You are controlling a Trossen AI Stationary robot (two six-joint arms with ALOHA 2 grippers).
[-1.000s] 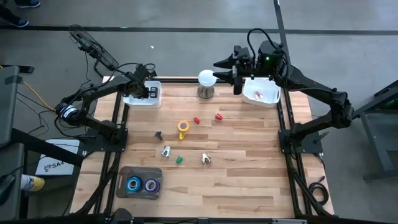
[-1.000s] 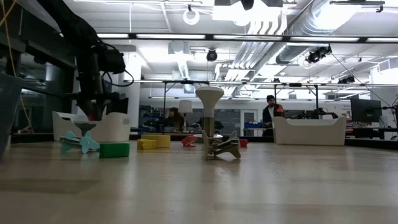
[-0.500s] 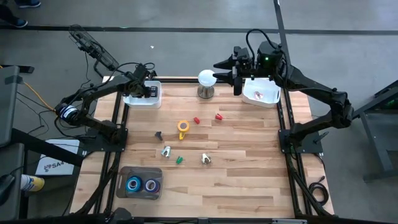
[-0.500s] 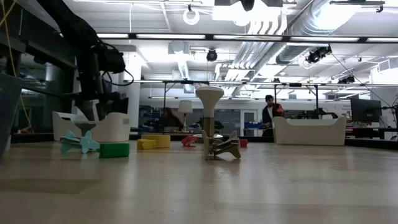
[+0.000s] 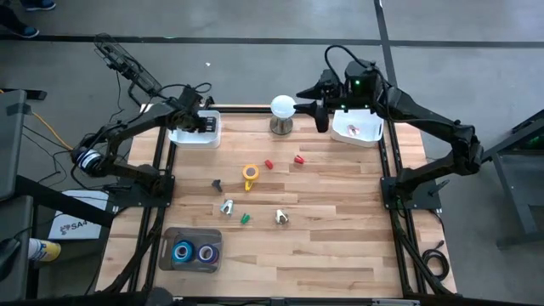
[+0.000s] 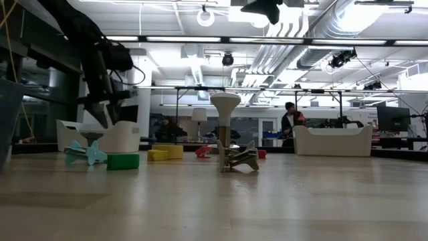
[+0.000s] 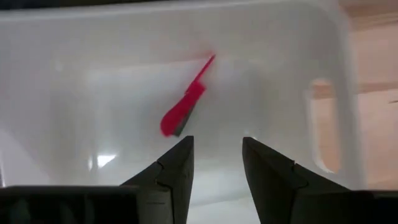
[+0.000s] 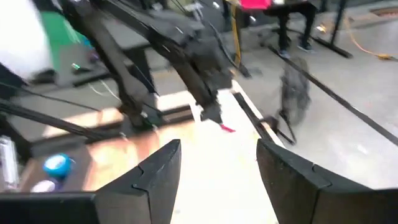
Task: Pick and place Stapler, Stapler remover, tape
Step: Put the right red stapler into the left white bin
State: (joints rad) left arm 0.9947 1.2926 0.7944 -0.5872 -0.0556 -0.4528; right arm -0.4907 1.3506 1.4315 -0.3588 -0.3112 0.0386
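Since a second ago my left gripper (image 7: 216, 142) has spread its fingers and lifted out of the white plastic bin (image 7: 323, 74) at the table's back left corner. A slim red plastic piece (image 7: 186, 106) lies loose on the bin floor just past my fingertips, slanted across the gap. My left fingers are parted and hold nothing. My right gripper (image 5: 316, 115) has swung a little towards the table's middle. It hovers beside the white mushroom-shaped stand (image 5: 281, 109) at the back edge, its fingers apart and empty.

I judge the next pick to be one of the small red pieces on the bare wood. It lies towards the table's front from my right gripper, and my right arm is somewhat nearer than my left. It seems to lie flat, and it has a long axis to match.

I count three tape rolls: the yellow-orange ring on the bare wood, plus a blue roll (image 5: 183, 252) and a purple roll (image 5: 206, 253) side by side in the grey tray (image 5: 167, 240) at the front left. Also loose on the wood are two small red pieces, one green, one dark, one light blue and one silvery.
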